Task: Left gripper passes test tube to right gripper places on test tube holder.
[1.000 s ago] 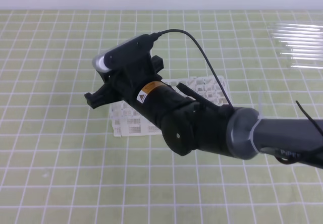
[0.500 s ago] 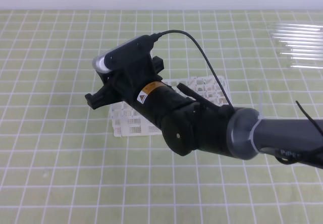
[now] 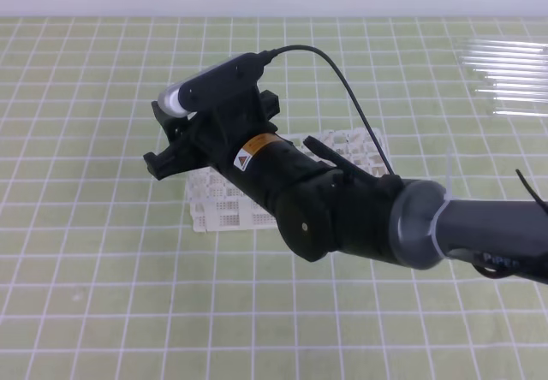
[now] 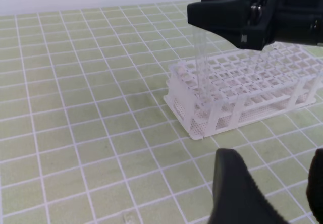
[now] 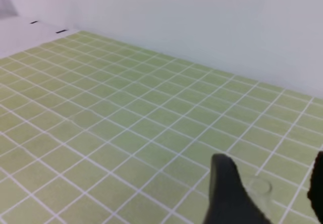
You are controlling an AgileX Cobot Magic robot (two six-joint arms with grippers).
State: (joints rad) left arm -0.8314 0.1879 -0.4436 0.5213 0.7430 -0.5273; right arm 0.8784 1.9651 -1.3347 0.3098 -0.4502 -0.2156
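The black two-fingered right end effector point(image 5: 271, 168) has its broad tapered fingers spread well apart. In its wrist view the round mouth of the slender clear glass test tube point(image 4: 202, 62) shows between them, touching neither finger, so nothing is gripped. In the left wrist view the tube stands upright in a hole at the near end corner of the white plastic lattice rack point(image 4: 262, 82). Its top is just under the tip of the right end effector, which hovers directly above. In the high view the grey-banded right arm reaches across the middle and covers much of the rack.

The matching black left end effector point(image 4: 272, 158) hangs low, near the rack but clear of it. Its fingers are wide apart with only the green, white-gridded counter point(image 4: 75, 108) between them.

I judge the task nearly finished. The hand-over looks done and the tube is seated in the rack with the fingers parted around it. What seems left is for the right arm to lift straight up without catching the tube's lip.

The tube is very hard to see. It shows as faint vertical glints and a pale column against the lattice, and I cannot tell how deep its bottom sits. A batch of similar clear tubes point(image 3: 509, 76) lies side by side at the far right of the counter, well apart.
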